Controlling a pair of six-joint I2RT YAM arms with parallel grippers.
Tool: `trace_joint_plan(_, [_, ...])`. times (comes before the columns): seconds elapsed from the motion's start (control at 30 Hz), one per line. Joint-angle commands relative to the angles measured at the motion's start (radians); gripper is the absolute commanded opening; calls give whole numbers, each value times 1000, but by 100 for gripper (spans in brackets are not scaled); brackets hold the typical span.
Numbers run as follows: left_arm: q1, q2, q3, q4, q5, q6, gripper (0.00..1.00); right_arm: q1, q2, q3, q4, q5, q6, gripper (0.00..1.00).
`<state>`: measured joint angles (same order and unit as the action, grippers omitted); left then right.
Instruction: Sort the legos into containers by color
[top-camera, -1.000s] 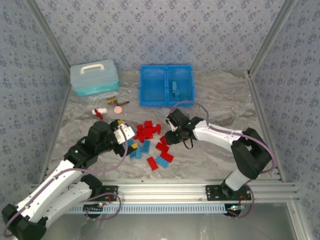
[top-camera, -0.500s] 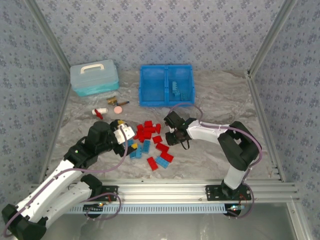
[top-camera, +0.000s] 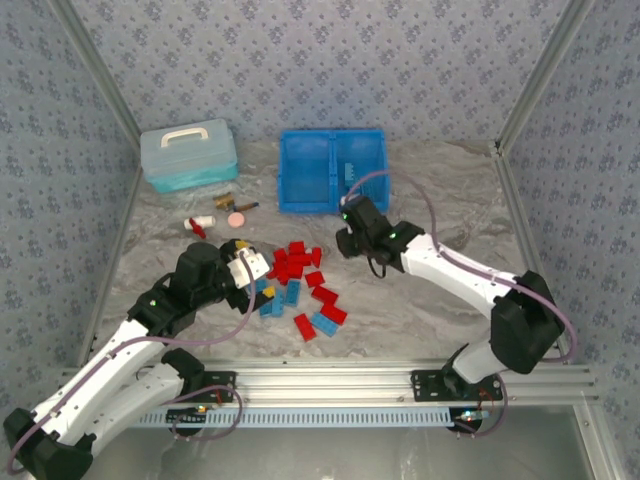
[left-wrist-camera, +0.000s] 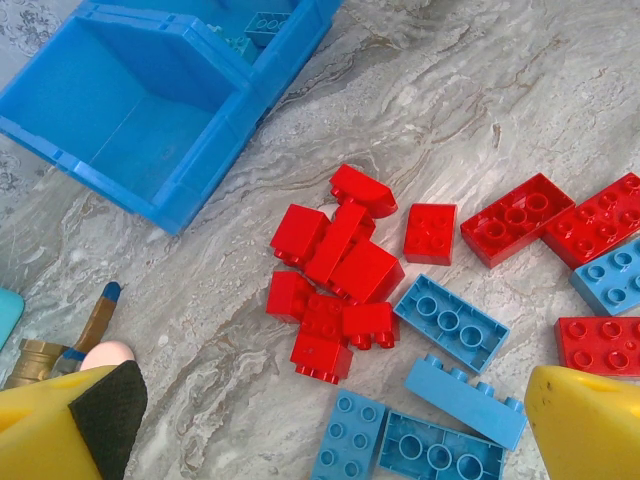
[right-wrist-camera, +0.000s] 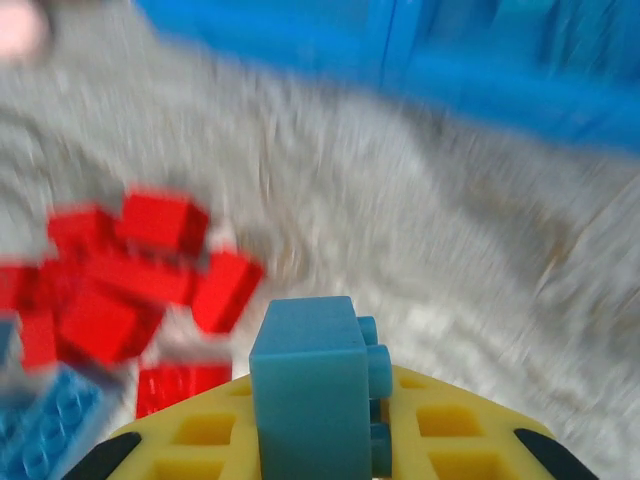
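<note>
Risk: blue brick (right-wrist-camera: 310, 390), clamped upright in right gripper (top-camera: 345, 240), may twist loose short of bin (top-camera: 330, 208) or drop into the wrong compartment. Brick is small, light blue, studs sideways, above table between pile (left-wrist-camera: 335, 290) and bin. Left gripper (left-wrist-camera: 330, 430) gapes empty over pile.

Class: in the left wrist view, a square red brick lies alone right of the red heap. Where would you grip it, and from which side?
Pinch the square red brick across two opposite side walls, straight down from above. It lies flat, studs up, seemingly touching no neighbour, though the gap to the long red brick looks narrow.
</note>
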<state>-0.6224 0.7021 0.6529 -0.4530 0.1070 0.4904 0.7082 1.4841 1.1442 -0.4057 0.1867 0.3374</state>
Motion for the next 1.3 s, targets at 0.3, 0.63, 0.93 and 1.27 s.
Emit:
trace_joint_plan(0.3, [-7, -21, 16, -15, -30, 19, 99, -272, 598, 775, -114, 73, -130, 25])
trace_joint_plan(0.63, [-11, -23, 16, -8, -30, 13, 99, -318, 1008, 1392, -424, 101, -140, 40])
trace_joint_plan(0.93, [-11, 8, 26, 68, -136, -158, 99, -302, 729, 1172, -419, 35, -131, 41])
trace_joint_plan(1.27, [-10, 333, 372, -147, -340, -856, 92, -233, -109, 60, 102, -273, -159, 62])
